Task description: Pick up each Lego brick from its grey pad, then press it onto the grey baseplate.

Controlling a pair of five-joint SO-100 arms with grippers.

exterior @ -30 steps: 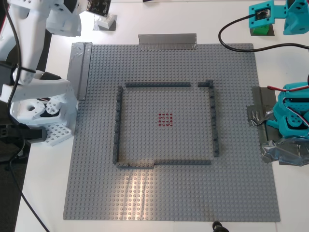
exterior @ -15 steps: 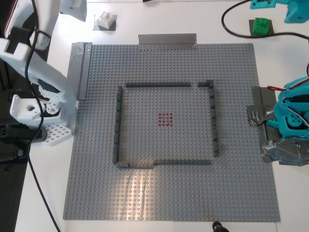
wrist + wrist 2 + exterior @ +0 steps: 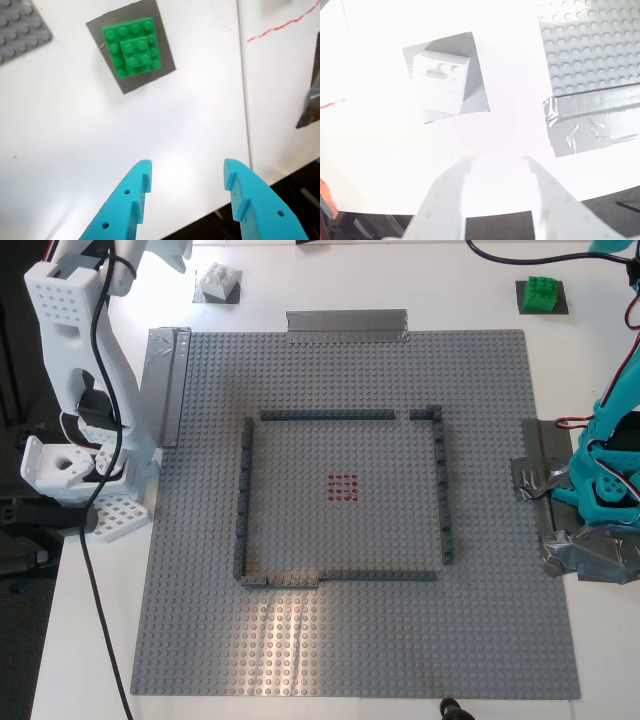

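Observation:
The green brick (image 3: pixel 540 290) sits on its dark grey pad (image 3: pixel 558 308) at the exterior view's top right. My first gripper (image 3: pixel 187 167), teal, hangs open and empty above the white table, short of the green brick (image 3: pixel 131 47) and its pad (image 3: pixel 96 31). The white brick (image 3: pixel 218 280) sits on its grey pad (image 3: pixel 228 297) at the exterior view's top left. My second gripper (image 3: pixel 497 162), white, is open and empty, short of the white brick (image 3: pixel 440 80) on its pad (image 3: pixel 476 95). The grey baseplate (image 3: pixel 350 640) fills the table's middle. Both grippers are cut off by the exterior view's top edge.
A thin dark grey brick outline (image 3: pixel 325 415) and red-marked studs (image 3: pixel 342 487) sit on the baseplate. Grey tape strips (image 3: pixel 346 325) (image 3: pixel 165 380) hold its edges. The white arm's base (image 3: pixel 80 470) stands at the exterior view's left, the teal base (image 3: pixel 605 480) at its right.
Both grippers have drawn back from over the bricks, leaving the exterior view at the top. The white and green bricks now show uncovered on their pads.

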